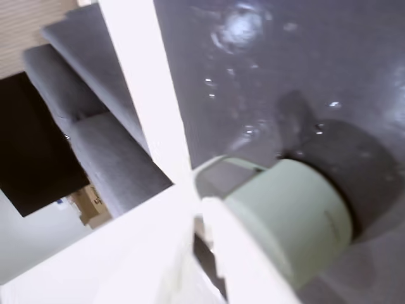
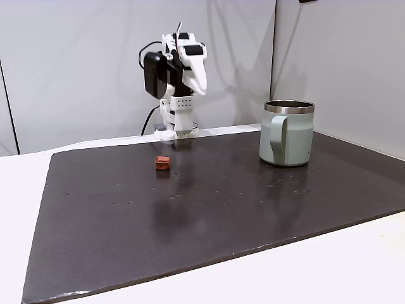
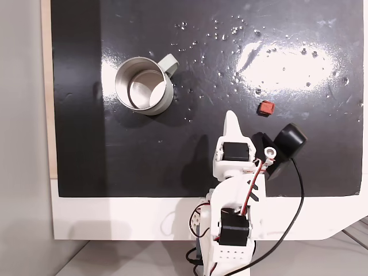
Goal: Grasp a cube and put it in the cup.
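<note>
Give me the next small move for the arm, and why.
Probably swing the gripper toward the cube and lower over it. The cube lies loose on the dark mat, apart from the cup, and the gripper hangs raised near the base, holding nothing that I can see.

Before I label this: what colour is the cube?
Reddish-brown cube, clearest in a fixed view.
</note>
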You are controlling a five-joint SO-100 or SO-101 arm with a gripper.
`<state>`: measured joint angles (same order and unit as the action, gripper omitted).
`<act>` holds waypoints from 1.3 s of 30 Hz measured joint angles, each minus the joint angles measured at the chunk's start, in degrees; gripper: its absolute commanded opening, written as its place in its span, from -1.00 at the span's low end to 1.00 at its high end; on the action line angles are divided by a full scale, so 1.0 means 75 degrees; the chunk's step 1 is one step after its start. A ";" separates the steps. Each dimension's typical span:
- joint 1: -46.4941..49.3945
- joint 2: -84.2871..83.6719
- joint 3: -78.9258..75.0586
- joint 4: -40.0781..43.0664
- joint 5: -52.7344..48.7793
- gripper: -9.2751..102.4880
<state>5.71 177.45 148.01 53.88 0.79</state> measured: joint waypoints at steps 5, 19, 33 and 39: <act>0.0516 -0.1031 -0.1441 0.0445 0.0000 -0.83; 0.1664 -0.4008 -0.4125 0.1617 -0.0059 -0.83; 0.1969 -0.6855 -0.5684 0.2965 -0.0492 -0.83; 0.1969 -0.7652 -0.5895 0.3398 -0.1031 -0.83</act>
<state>20.48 120.06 103.80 79.37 -6.94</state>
